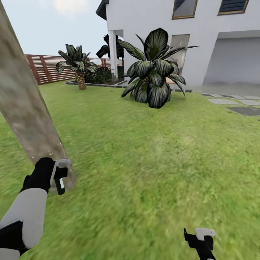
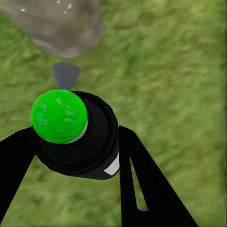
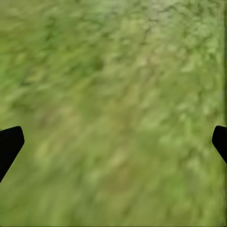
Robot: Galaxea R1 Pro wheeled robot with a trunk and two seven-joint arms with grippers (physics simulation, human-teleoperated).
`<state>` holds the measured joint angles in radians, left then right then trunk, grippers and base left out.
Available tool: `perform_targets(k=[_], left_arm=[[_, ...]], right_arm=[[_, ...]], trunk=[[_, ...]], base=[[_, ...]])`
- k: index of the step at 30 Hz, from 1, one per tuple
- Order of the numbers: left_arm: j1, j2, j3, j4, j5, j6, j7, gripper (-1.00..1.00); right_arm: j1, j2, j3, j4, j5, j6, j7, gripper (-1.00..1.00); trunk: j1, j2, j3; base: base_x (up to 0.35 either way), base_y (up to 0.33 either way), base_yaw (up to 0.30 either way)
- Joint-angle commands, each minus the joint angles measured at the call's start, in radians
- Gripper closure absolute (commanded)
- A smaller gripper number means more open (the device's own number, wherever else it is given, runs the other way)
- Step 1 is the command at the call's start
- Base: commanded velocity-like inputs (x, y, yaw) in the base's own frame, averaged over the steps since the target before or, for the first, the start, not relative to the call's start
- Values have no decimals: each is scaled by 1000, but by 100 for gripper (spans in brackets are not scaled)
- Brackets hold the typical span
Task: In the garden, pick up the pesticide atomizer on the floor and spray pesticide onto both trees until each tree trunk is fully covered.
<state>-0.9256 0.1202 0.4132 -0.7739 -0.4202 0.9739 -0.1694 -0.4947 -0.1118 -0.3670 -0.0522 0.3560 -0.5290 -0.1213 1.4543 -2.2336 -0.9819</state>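
A: Item one?
B: Left gripper (image 2: 71, 156): black fingers clamped on the small dark green pesticide atomizer bottle with pale label and bright green round cap (image 1: 59, 177). Just beyond the fingers, the thick pale grey-brown mottled tree trunk (image 1: 25, 108), base nearly touching the nozzle.

A: Item two?
B: Right gripper (image 3: 113, 137): fingers wide apart, empty, over green lawn (image 1: 151, 159).

A: Pesticide?
B: A few whitish specks (image 2: 61, 5) on the trunk in the left wrist view; coverage cannot be judged.

A: Risks?
B: Nozzle so close to the base may wet one low patch only, leaving upper trunk bare; the bottle could also knock the trunk and twist between the fingers.
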Motion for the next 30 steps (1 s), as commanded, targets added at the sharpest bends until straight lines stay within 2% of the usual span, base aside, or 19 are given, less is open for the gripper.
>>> perform_targets(k=[1, 6, 12, 16, 18, 20, 22, 24, 27, 28, 29, 30], left_arm=[[0, -1, 3, -1, -11, 3, -10, 100], [2, 1, 3, -1, -11, 3, -10, 100], [7, 19, 10, -1, -12, -2, -11, 100], [10, 70, 14, 0, -9, -5, -15, 100], [11, 78, 14, 1, -11, -7, -12, 100], [15, 98, 15, 1, -11, -7, -11, 100], [36, 122, 15, 3, -8, -8, -17, 100], [64, 127, 13, 8, -6, -23, -24, 100], [120, 127, 10, 14, -4, -124, -30, 100], [141, 127, 9, 19, -3, -182, -38, 100], [159, 127, 6, 31, -3, -231, -56, 100], [171, 127, 2, 58, -4, -283, -94, 100]], right_arm=[[-1, 0, -4, 2, 11, -2, -6, -100], [-1, 1, -3, 2, 11, -2, -5, -100], [-1, 1, -3, 2, 11, -2, -5, -100], [-1, 1, -3, 2, 12, -2, -5, -100], [-1, 1, -3, 2, 12, -3, -5, -100], [-1, 1, -3, 2, 12, -2, -5, -100], [-1, 1, -4, 2, 11, -2, -5, -100], [-1, 1, -4, 2, 11, -2, -6, -100], [-1, 1, -4, 0, 11, -2, -5, -100], [-1, 2, -3, 0, 11, -2, -4, -100], [-1, 3, 1, 0, 15, -1, -2, -100], [-1, 4, 24, -1, 37, 0, 3, -100]], trunk=[[0, 0, -1], [0, 0, -1], [0, 0, -1], [0, 0, -1], [0, 0, -1], [0, 0, -1], [0, 0, -1], [0, 0, -1], [0, 0, -1], [0, 0, -1], [0, 0, -1], [0, 0, -1]], base=[[107, -259, 0], [18, -269, 132], [-251, -135, 273], [-341, -5, 274], [-344, -1, 247], [-344, 0, 160], [-344, 0, 52], [-345, 0, 14], [-200, 0, 3], [-58, 0, 1], [-30, 0, 0], [-15, 0, 0]])
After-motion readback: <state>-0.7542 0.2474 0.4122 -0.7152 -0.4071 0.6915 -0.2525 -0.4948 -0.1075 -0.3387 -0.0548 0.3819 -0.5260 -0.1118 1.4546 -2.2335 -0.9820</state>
